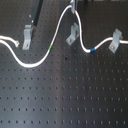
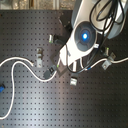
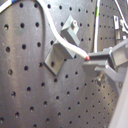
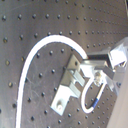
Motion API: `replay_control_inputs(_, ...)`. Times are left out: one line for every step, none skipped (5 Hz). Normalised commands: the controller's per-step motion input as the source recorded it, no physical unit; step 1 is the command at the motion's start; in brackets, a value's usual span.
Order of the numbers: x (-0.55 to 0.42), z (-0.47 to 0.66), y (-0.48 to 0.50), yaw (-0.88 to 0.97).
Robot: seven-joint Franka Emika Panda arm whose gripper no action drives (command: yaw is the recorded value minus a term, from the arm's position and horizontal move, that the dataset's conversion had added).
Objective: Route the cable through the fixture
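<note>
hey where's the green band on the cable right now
In the first exterior view the green band sits on the cable left of centre, on the stretch rising toward the middle clip, between it and the left clip.

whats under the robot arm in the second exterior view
The arm covers part of the breadboard. A metal clip and bits of white cable show at its edge; the rest beneath is hidden.

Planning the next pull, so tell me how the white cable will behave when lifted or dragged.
The cable is probably floppy: it lies in loose curves between the metal brackets. It looks thin, so likely light. When dragged it may snag on a bracket rather than slide freely.
</note>
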Motion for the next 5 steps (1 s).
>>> replay_control_inputs(0.044, -0.11, 0.030, 0.00)
replay_control_inputs(-0.117, 0.27, -0.001, -0.15)
replay_control_inputs(-0.228, 0.33, 0.302, 0.00)
replay_control_inputs(0.003, 0.09, 0.192, 0.00)
replay_control_inputs(0.211, 0.16, 0.256, 0.10)
